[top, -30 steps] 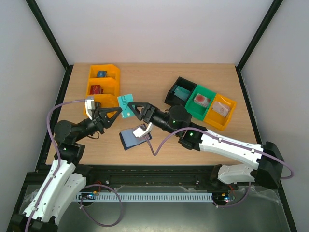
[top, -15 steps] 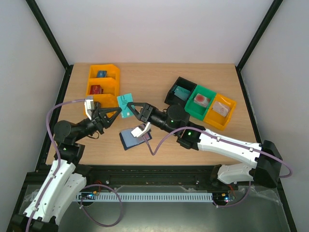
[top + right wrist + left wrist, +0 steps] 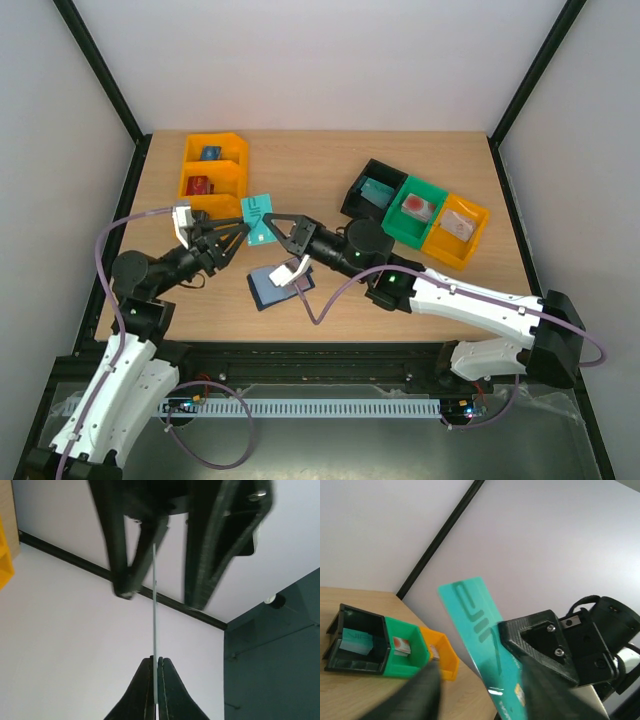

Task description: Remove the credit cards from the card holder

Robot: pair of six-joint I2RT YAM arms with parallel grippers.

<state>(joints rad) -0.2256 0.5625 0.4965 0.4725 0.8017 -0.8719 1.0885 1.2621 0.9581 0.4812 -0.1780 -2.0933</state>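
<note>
A teal credit card (image 3: 259,218) hangs in the air between my two grippers, above the table's left middle. My right gripper (image 3: 270,226) is shut on the card's edge; in the right wrist view its fingertips (image 3: 156,661) pinch the thin card (image 3: 154,610) edge-on. My left gripper (image 3: 243,233) is open, and its two fingers (image 3: 122,555) stand apart on either side of the card. The left wrist view shows the card's face (image 3: 480,630) with the right gripper's black finger (image 3: 540,640) against it. The dark navy card holder (image 3: 270,289) lies open on the table below.
An orange three-part bin (image 3: 213,170) with small blue and red items stands at the back left. A black bin (image 3: 372,190), a green bin (image 3: 417,210) and a yellow-orange bin (image 3: 455,228) stand in a row at the right. Both forearms cross the table's front half.
My right gripper has closed onto the teal card. My left gripper, which was shut on the card, has opened its jaws and drawn slightly left.
</note>
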